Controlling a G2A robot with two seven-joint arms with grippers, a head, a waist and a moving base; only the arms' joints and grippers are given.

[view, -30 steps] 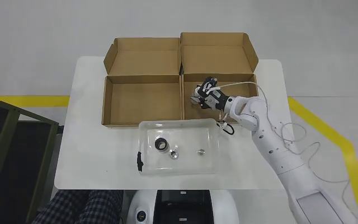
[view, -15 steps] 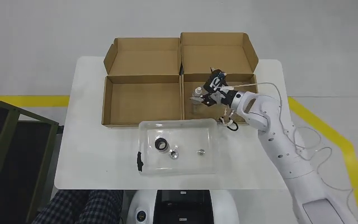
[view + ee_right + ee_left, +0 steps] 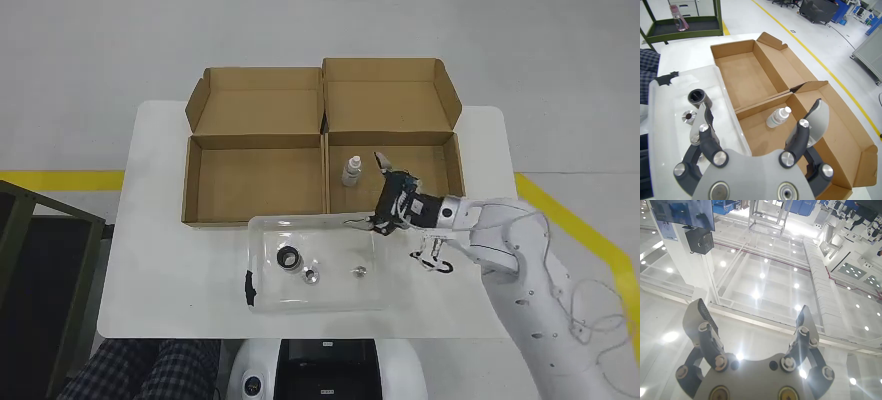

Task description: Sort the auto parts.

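The right claw [image 3: 364, 190] [image 3: 761, 104] is positioned above the near wall of the right cardboard box [image 3: 442, 172] [image 3: 846, 121], at the point where that wall meets the far right corner of the clear tray [image 3: 262, 226] [image 3: 723, 89]. Its jaws are spread wide and grip nothing. The white bottle [image 3: 351, 171] [image 3: 777, 117] rests on the floor of the right cardboard box, near the wall shared with the left cardboard box [image 3: 255, 180] [image 3: 745, 75]. In the right wrist view the bottle appears in the gap between the two fingers and ahead of them, apart from both. In the top view it lies just beside the farther finger without contact. The clear tray holds a black bushing [image 3: 289, 257] [image 3: 696, 97], a metal ring [image 3: 312, 275] [image 3: 689, 116] and a small metal part [image 3: 359, 269]. Both boxes and the tray stand on the white table [image 3: 160, 250]. The left claw [image 3: 752, 305] points at the ceiling, jaws apart and unloaded.
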